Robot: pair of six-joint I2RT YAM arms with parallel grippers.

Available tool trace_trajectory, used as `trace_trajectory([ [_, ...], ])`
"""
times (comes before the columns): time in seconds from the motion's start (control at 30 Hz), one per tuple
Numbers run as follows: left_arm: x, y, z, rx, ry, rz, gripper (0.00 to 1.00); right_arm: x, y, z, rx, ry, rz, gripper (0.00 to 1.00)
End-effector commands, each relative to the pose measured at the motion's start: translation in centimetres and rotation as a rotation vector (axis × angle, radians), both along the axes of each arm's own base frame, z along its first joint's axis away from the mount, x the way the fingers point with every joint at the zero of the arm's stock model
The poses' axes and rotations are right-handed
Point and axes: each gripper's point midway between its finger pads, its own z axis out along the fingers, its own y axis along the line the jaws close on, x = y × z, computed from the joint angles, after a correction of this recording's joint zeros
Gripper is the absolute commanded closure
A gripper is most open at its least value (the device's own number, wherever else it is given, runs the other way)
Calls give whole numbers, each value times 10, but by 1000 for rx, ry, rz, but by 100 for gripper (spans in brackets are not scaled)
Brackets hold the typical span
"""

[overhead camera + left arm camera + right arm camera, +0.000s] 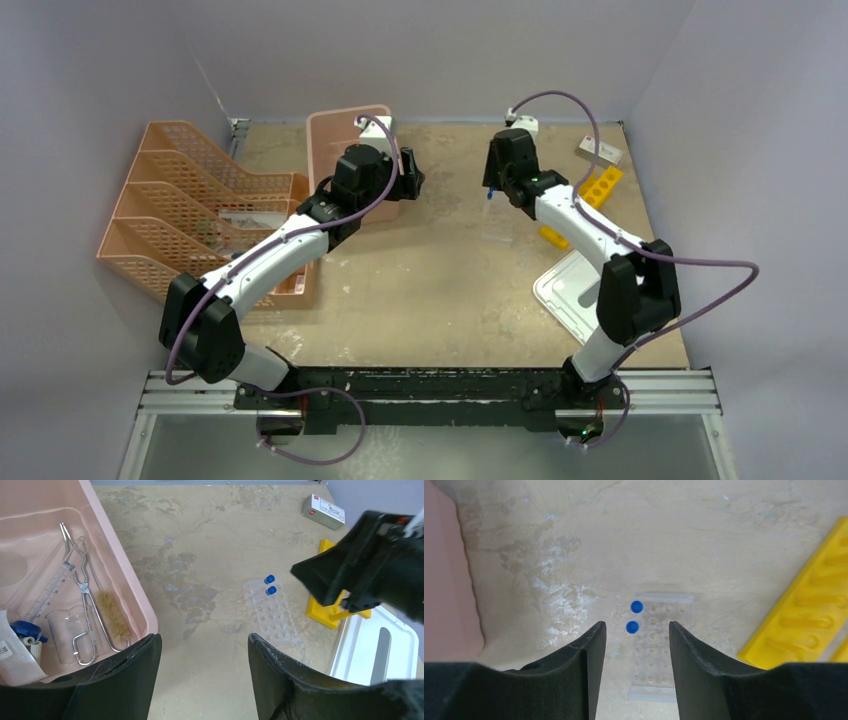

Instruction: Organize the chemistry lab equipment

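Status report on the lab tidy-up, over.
Left gripper open, empty. Right gripper open over clear rack, two blue-capped tubes at its edge. Nothing blocking.

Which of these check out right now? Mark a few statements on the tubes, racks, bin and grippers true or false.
1. Two blue-capped tubes sit in the clear rack. True.
2. The right gripper grips a tube. False: its jaws are open and empty above the rack.
3. The metal scissor-tongs lie beside the yellow rack. False: they lie in the pink bin, next to the wire brush.
4. The yellow rack sits apart from the clear rack. True.
5. The left gripper is shut. False: it is open and empty.
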Motion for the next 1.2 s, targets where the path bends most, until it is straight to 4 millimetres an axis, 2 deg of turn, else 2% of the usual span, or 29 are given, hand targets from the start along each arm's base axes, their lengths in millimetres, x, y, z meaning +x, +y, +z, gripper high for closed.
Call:
trace_trajectory([
  [0.0, 0, 8, 24, -25, -55, 26, 37, -10, -28, 42, 69, -9, -82, 49],
  [0.2, -6, 16, 27, -19, -64, 37, 37, -48, -70, 31, 137, 101, -200, 49],
  [0.37, -11, 14, 26, -35, -59, 21, 37, -62, -80, 25, 149, 157, -265, 49],
  [0.53, -13, 16, 26, -37, -59, 22, 37, -96, -104, 20, 102, 220, -361, 49],
  [0.67, -15, 15, 21, -48, -49, 19, 37, -136, -125, 1, 107, 288, -498, 48],
  [0.73, -15, 14, 20, -54, -50, 16, 37, -156, -130, -17, 120, 336, -571, 52],
  [0.8, -15, 14, 19, -55, -46, 15, 37, -166, -133, -33, 131, 369, -617, 58],
  [0.93, -17, 14, 18, -52, -48, 13, 37, -173, -140, -65, 139, 422, -675, 63],
  [1.07, -17, 15, 19, -51, -49, 15, 37, -169, -147, -92, 138, 440, -695, 55],
  [1.17, -17, 15, 19, -50, -48, 14, 37, -160, -149, -105, 147, 425, -668, 55],
])
